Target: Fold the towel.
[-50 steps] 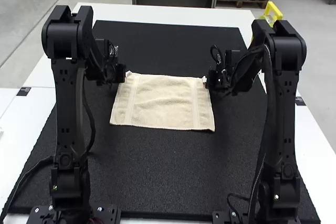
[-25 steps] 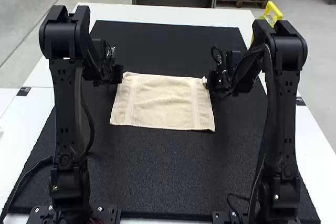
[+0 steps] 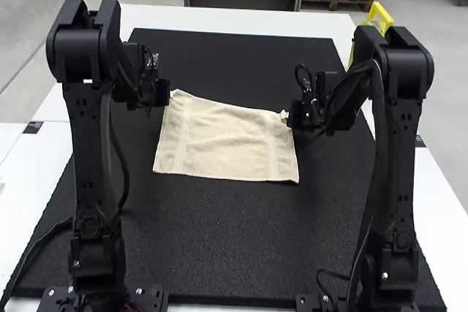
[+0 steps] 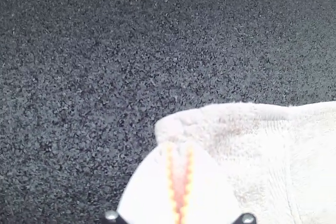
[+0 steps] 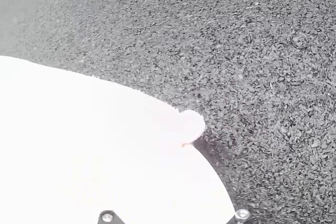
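In the high view my left gripper (image 3: 167,96) is shut on the towel's far left corner, which is raised. My right gripper (image 3: 288,117) holds the far right corner. The beige towel (image 3: 227,140) lies spread in a single layer between them, its far edge sloping down from left to right and its near edge on the mat. The left wrist view has the left gripper (image 4: 179,148) closed over a corner of the towel (image 4: 262,145). In the right wrist view, the right gripper (image 5: 186,144) and towel (image 5: 79,124) merge in glare, a rounded bit of cloth poking past the fingertips.
A black mat (image 3: 219,239) covers most of the white table (image 3: 197,18). Bare mat extends on the near and far sides of the towel. Cables hang beside both arms.
The left gripper has moved up and slightly outward, lifting the towel's far left corner. The far right corner has risen slightly with the right gripper. The near edge has stayed put.
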### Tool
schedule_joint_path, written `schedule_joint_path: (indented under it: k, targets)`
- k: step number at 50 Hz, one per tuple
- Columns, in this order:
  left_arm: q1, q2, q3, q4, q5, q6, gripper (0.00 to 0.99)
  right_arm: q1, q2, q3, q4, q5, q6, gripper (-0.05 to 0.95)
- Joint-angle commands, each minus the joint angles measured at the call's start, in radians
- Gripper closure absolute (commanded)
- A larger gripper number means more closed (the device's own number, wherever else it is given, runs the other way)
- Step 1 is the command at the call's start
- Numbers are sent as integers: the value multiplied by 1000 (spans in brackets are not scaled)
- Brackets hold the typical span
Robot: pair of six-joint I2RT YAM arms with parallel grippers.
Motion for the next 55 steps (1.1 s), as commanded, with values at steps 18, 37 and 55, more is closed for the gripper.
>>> schedule_joint_path:
  k: [18, 37, 55]
  targets:
    - [19, -67, -66, 11, 34, 11, 970, -47, -84, -22, 45, -27, 30, 920]
    - [42, -135, -107, 6, 45, 18, 970, -49, -161, -70, 56, -44, 33, 920]
    - [44, -191, -150, 5, 60, 24, 970, -64, -224, -134, 66, -60, 33, 920]
